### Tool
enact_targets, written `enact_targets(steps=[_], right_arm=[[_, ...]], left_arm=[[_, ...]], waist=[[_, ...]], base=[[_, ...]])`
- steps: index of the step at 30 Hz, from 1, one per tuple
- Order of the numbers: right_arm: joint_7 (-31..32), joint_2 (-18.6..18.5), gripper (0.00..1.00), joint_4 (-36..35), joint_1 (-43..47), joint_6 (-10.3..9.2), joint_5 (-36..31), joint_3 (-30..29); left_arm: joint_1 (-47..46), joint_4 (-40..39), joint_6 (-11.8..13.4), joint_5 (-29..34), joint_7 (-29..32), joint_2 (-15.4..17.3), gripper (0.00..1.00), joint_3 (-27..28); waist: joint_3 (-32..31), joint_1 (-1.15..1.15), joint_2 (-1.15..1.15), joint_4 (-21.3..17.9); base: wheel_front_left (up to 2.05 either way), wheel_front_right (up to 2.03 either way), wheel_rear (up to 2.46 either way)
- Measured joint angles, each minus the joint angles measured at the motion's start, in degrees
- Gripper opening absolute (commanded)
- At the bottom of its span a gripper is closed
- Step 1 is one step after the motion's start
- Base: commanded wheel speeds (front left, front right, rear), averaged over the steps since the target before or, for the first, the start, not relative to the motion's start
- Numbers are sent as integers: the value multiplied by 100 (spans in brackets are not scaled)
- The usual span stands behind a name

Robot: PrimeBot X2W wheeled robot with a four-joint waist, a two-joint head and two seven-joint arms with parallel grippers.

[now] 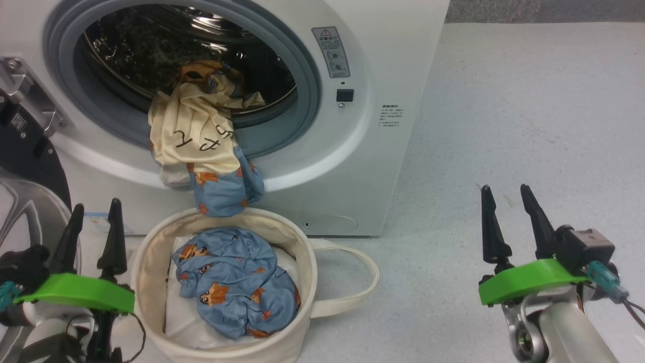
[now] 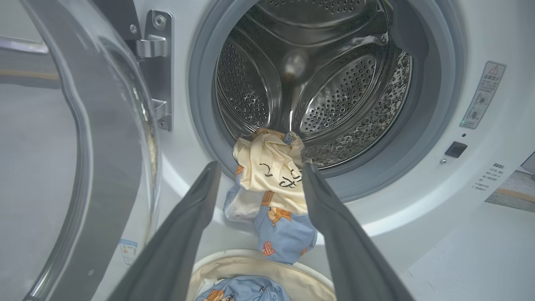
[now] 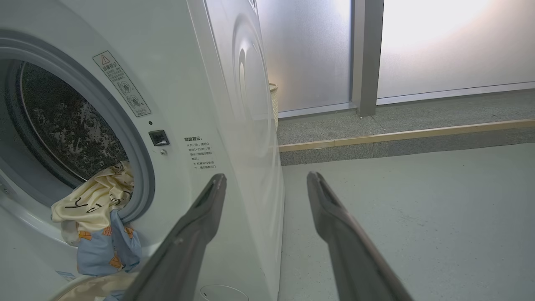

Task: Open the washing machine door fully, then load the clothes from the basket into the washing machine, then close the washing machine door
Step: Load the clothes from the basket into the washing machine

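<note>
**Head view, with both wrist views.** Washing machine (image 1: 383, 166), white and front-loading, at upper left, standing on a pale grey floor (image 1: 524, 101). Door (image 2: 108, 188) wide open at the machine's left on its metal hinge (image 2: 154, 46), inner side and glass bowl towards the camera in the left wrist view. Drum mouth ringed by a grey rubber seal (image 1: 308, 96), with the steel drum (image 2: 334, 83) visible behind it.

Cream garment (image 1: 194, 131) draped over the lower lip of the mouth, upper part inside the drum, lower part hanging down the white front. Light blue fabric with orange animal prints (image 1: 228, 187) hanging below the cream cloth, lowest fold just above the basket's rear rim. One piece with the cream garment or a separate one: impossible to tell.

Basket (image 1: 151, 282), round, cream canvas, on the floor directly before the machine, one looped handle (image 1: 365, 282) lying out to the right. Inside it, a crumpled light blue garment (image 1: 237, 290) resting on white padding cloth (image 1: 176, 317).

Left pincer (image 1: 97, 204) spread and empty, just left of the basket. In the left wrist view, its fingers (image 2: 184, 242) framing the draped cloth without touching it. Right pincer (image 1: 505, 187) likewise spread and empty, above bare floor, well to the right of machine and basket.

Warning label (image 1: 331, 50) and dark latch socket (image 1: 344, 95) on the front panel, right of the mouth.
</note>
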Motion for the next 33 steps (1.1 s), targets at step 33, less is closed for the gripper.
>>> enact_targets(steps=[33], right_arm=[[-1,271,100,-266,-494,0,-196,247]], left_arm=[[-1692,2572,0,-1187,1,109,100,-1558]], waist=[[1222,1,0,-726]], base=[[0,0,0]])
